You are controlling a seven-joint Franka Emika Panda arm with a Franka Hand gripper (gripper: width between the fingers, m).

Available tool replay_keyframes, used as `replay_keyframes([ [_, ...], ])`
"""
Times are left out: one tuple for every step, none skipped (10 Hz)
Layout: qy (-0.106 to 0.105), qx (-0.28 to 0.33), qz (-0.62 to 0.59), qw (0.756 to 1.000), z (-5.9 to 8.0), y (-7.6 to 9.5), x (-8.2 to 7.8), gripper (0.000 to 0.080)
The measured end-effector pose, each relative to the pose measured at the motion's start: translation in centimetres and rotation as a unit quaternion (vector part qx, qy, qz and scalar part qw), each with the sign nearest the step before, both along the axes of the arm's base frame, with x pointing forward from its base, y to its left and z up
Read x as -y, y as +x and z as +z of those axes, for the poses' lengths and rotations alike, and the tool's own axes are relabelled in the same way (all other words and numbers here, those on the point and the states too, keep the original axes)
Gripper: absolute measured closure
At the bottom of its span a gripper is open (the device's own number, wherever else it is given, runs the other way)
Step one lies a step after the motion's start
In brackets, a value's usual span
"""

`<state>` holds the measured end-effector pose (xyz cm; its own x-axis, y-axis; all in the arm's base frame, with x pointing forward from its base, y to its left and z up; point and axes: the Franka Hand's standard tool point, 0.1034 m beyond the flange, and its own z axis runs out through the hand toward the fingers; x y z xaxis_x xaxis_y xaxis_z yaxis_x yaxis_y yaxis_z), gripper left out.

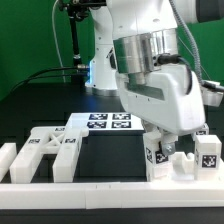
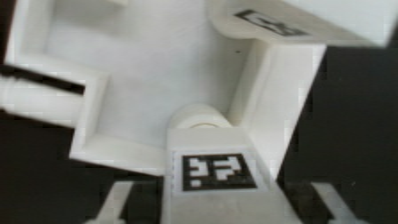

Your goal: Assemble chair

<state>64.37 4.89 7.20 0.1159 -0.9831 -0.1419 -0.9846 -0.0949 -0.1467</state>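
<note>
Several white chair parts with black-and-white tags lie along the table's front. My gripper [image 1: 166, 148] is lowered into the group on the exterior view's right, around the left tagged block [image 1: 157, 156]. In the wrist view my gripper [image 2: 221, 206] has its two fingers close on either side of a narrow white tagged part [image 2: 217, 168], shut on it. Beyond that part lies a large white slab with notched edges [image 2: 143, 90]. The arm's body hides only the top of the gripped part in the exterior view.
The marker board [image 1: 105, 122] lies flat behind the parts. More white chair parts [image 1: 55, 152] lie on the exterior view's left. A long plain white rail [image 1: 100, 190] runs along the front edge. A dark cloth covers the table.
</note>
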Motion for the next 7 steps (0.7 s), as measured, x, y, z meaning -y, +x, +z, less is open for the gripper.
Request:
replay_keyframes([
  [0.018, -0.006, -0.062, 0.998, 0.01, 0.11, -0.03, 0.0508],
  [0.016, -0.005, -0.051, 0.999, 0.0, 0.09, -0.1, 0.0509],
  [0.015, -0.003, -0.038, 0.999, -0.01, 0.08, -0.11, 0.0509],
  [0.014, -0.003, -0.037, 0.999, -0.01, 0.08, -0.12, 0.0509],
  [-0.001, 0.005, 0.039, 0.999, -0.01, 0.01, -0.19, 0.0509],
  [-0.015, 0.008, 0.16, 0.987, 0.03, -0.22, -0.34, 0.0509],
  [-0.015, 0.008, 0.225, 0.974, -0.07, -0.57, -0.49, 0.0355],
])
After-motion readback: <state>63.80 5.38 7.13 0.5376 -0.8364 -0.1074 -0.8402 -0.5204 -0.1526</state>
